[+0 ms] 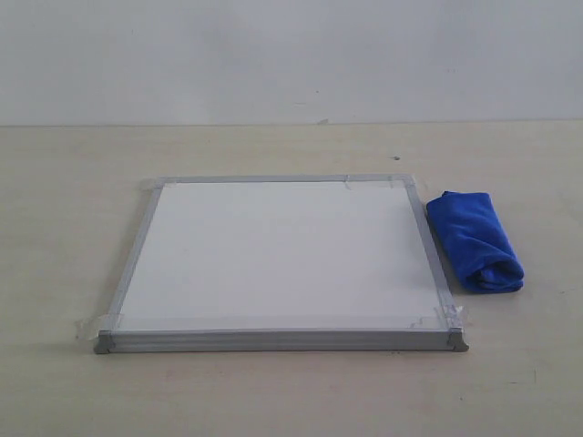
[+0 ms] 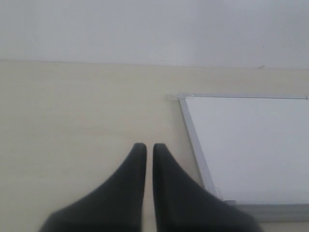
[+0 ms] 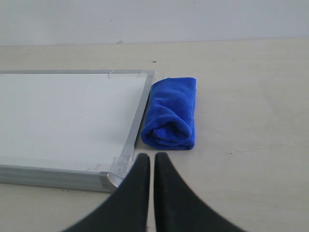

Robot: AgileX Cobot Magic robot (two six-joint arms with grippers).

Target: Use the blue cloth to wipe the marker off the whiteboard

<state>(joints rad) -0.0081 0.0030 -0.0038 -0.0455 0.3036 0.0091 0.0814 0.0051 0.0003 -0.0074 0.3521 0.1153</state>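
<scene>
Left gripper [image 2: 145,147]: two dark, smooth, tapered fingers [image 2: 130,179] drawn together, with only a thin slit between the tips and nothing in them. They hang over bare table [image 2: 72,111]. The whiteboard [image 2: 251,145] lies off to one side of them, and its near corner runs behind one finger.

Right gripper [image 3: 147,157]: same fingers, same state, closed to a slit and empty. The cloth [image 3: 171,113] lies on the table just beyond the fingertips, apart from them and a little off the line of the slit. The board's near corner cap [image 3: 112,178] sits close beside one fingertip.

Exterior view:
- The board lies flat at the centre of the frame.
- The cloth is at right-centre, along the upper half of the board's right frame edge. It is against the edge or just beside it; I cannot tell whether they touch.

Materials and shapes:
- Cloth: royal blue, plush microfibre, folded into a thick soft roll, with its rounded fold end toward the lower right.
- Board: rectangular, wider than it is deep, with a smooth white face that reads plain white in all three views. It has a thin silver-grey metal frame and grey caps at the lower corners.
- Tape [image 1: 437,317]: clear bits at the board's corners.
- Table: pale beige and matte.
- Wall [image 1: 291,55]: plain off-white, across the top of the frame.
</scene>
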